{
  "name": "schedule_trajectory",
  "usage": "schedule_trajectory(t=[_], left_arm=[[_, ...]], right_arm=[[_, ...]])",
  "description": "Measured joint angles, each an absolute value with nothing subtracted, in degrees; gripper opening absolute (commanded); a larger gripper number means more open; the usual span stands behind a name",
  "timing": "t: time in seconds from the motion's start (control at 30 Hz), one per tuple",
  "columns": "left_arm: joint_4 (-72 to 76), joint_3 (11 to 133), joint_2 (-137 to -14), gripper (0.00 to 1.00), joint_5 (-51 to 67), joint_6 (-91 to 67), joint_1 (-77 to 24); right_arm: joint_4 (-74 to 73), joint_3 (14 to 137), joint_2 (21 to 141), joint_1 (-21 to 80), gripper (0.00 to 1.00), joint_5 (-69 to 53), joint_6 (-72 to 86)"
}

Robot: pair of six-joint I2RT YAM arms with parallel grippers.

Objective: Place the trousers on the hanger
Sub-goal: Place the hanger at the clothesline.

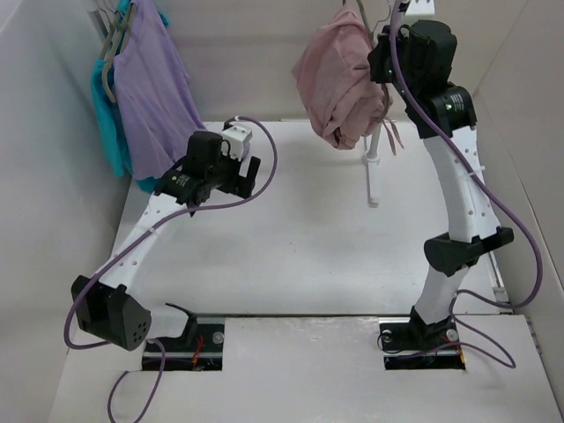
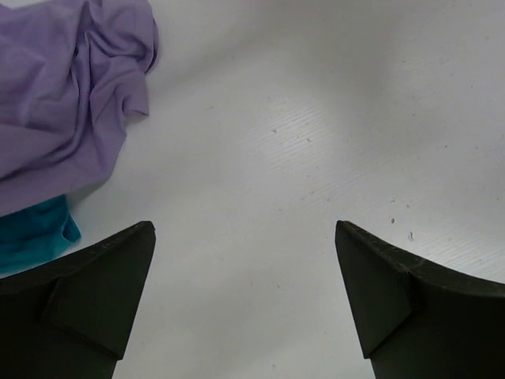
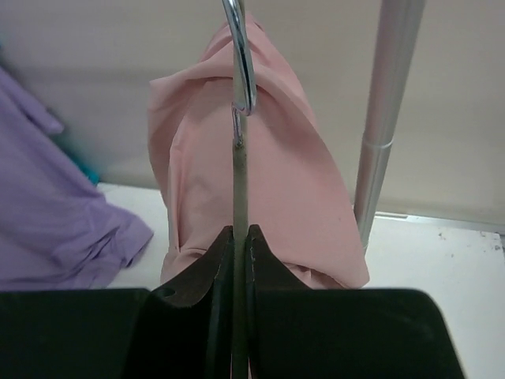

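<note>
The pink trousers (image 1: pixel 339 84) hang bunched high at the back right, draped over the thin grey hanger (image 3: pixel 240 174). Its metal hook (image 3: pixel 241 55) shows at the top of the right wrist view, in front of the pink trousers (image 3: pixel 284 189). My right gripper (image 3: pixel 241 230) is shut on the hanger's thin frame and is raised by the trousers (image 1: pixel 388 53). My left gripper (image 1: pixel 242 172) is open and empty, well above the table at the back left; its fingers (image 2: pixel 110 276) stand wide apart above the bare surface.
A purple shirt (image 1: pixel 154 88) and a teal shirt (image 1: pixel 110 115) hang on thick grey hangers (image 1: pixel 113 40) at the back left; both also show in the left wrist view (image 2: pixel 63 95). A metal stand pole (image 3: pixel 383 118) rises just right of the trousers, its foot (image 1: pixel 374 181) on the table.
</note>
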State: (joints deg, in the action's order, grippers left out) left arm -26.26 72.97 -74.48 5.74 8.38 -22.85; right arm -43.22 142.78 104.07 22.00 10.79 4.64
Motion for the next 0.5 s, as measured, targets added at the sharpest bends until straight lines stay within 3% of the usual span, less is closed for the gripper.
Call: schedule_trajectory(t=[0.5], left_arm=[[-24.9,67.8,-73.6,0.96,6.0,4.3,-20.7]], right_arm=[[-22.1,149.2,116.8,20.7,0.0,19.6,5.5]])
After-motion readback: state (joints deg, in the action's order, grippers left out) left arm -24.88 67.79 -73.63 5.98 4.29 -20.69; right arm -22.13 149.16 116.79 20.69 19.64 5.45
